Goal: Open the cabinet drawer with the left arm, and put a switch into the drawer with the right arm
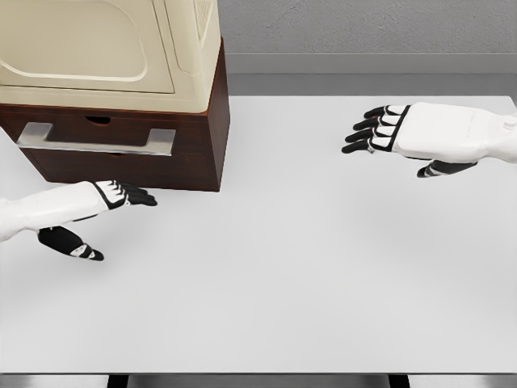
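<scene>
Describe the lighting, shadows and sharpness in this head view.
Head view: soft, even, simulator light; the white table shows only faint, diffuse shadows near the left hand and under the right hand. No darker shadow lies beneath the brown cabinet. The drawer handle shows a mild metallic sheen, no harsh glare. Edges look slightly soft throughout, with no motion blur or visible distortion.

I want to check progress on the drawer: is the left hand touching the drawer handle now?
Apart. The head view shows the left hand below the cabinet, over the table, with the brown drawer front plainly between its fingers and the silver drawer handle.
</scene>
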Action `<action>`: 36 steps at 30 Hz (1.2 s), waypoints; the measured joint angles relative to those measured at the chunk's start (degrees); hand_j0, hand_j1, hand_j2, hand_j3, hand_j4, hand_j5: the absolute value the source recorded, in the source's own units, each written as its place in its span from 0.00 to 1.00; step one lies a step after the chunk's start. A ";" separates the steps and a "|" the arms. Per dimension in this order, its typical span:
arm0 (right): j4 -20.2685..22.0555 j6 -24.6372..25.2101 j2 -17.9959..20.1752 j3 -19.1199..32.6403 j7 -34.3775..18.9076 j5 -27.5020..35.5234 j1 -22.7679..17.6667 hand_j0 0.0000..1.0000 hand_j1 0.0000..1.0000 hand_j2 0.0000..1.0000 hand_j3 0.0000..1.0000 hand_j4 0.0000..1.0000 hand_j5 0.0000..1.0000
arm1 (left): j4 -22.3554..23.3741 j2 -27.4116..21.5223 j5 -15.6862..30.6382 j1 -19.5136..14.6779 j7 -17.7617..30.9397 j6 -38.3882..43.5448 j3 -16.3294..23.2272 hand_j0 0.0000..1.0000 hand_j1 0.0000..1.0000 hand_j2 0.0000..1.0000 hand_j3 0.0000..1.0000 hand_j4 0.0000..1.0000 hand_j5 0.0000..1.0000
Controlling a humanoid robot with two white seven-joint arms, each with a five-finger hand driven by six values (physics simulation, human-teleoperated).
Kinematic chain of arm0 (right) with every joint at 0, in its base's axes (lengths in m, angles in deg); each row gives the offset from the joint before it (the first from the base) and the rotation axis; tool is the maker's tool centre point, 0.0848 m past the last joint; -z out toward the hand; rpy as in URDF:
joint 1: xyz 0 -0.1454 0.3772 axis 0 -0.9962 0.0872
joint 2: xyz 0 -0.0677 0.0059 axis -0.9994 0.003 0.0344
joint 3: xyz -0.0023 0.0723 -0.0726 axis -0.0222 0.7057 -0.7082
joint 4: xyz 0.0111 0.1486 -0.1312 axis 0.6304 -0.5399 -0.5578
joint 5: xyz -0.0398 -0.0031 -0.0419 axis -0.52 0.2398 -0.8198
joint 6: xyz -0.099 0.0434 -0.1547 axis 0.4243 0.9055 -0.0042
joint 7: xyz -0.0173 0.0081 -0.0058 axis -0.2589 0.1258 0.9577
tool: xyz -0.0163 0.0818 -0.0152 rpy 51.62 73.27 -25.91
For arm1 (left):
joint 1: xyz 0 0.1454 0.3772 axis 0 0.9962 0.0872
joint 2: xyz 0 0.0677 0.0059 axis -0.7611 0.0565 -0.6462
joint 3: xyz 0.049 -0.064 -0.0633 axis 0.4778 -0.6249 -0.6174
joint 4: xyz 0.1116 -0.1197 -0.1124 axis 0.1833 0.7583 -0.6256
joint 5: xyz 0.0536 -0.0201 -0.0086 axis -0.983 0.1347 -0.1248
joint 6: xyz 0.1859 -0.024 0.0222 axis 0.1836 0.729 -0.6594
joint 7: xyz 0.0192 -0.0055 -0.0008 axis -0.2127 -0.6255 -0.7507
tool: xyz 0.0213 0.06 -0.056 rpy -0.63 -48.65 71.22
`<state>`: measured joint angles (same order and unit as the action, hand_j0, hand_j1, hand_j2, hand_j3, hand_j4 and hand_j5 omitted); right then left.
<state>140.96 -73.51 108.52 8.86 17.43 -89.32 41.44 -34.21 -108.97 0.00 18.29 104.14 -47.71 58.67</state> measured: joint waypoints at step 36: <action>-30.02 0.01 -17.84 -1.51 0.00 -21.81 10.28 1.00 1.00 1.00 1.00 1.00 1.00 | -5.33 -11.11 28.66 -26.72 7.18 9.61 19.08 1.00 1.00 1.00 1.00 1.00 1.00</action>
<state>110.95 -73.49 90.67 7.36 17.43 -111.13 51.72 -39.54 -120.08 28.66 -8.42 111.32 -38.10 77.75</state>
